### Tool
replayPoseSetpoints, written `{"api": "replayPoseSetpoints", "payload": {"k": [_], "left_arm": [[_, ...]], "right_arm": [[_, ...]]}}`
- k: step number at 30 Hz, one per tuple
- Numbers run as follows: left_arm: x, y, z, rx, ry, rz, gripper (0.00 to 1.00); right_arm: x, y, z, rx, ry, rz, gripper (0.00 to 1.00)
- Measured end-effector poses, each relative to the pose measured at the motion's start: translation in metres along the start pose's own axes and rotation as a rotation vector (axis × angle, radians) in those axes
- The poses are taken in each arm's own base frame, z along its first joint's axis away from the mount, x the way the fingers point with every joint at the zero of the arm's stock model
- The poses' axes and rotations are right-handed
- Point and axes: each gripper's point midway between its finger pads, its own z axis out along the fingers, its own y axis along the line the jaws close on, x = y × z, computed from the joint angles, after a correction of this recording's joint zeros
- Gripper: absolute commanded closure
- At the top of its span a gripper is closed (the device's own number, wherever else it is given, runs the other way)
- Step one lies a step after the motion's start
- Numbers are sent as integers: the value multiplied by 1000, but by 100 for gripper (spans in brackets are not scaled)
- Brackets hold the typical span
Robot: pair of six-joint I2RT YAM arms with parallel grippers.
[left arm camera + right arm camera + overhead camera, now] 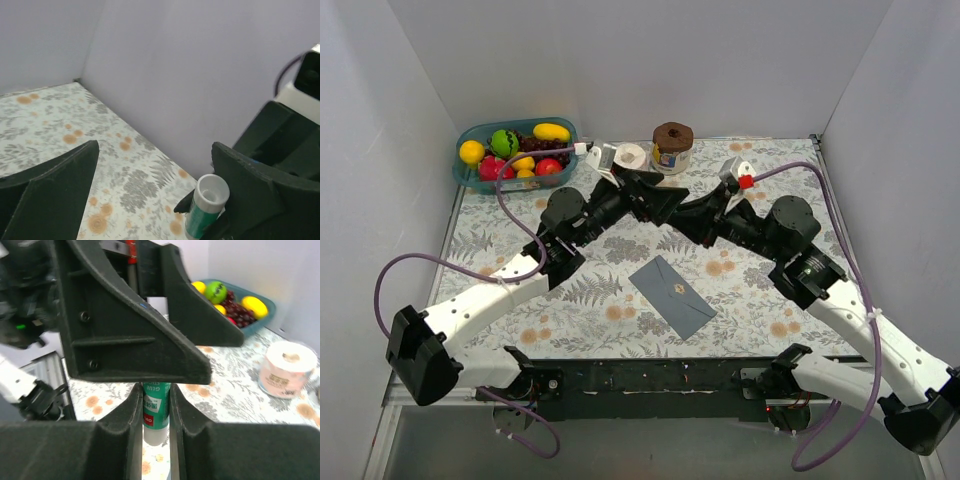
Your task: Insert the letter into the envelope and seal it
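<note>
Flowery cloth (590,300) covers the table. From above, the dark envelope (672,297) lies flat near the middle, and both arms bend inward and meet behind it. Left wrist: the left gripper (155,150) has its jaws spread wide. Right wrist: the right gripper (156,390) pinches a green glue stick (156,412) that says "GLUE".

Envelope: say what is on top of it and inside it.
On the envelope only its small gold seal shows. It lies flat and closed, so the inside is covered; whether the letter is there cannot be seen.
</note>
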Motion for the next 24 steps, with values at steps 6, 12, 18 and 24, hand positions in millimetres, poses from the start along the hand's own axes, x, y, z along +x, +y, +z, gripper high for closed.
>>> {"api": "replayPoseSetpoints", "payload": {"k": [6, 12, 18, 24], "left_arm": [[7, -32, -25, 229, 30, -63, 15], [13, -60, -38, 424, 84, -94, 31], [20, -79, -49, 554, 125, -108, 55], [21, -83, -52, 585, 134, -97, 52]], "right_arm": [[-4, 33, -22, -164, -23, -22, 99], [-3, 44, -27, -229, -13, -14, 99], [-5, 45, -32, -233, -20, -17, 99], [-8, 45, -34, -229, -27, -28, 99]]}}
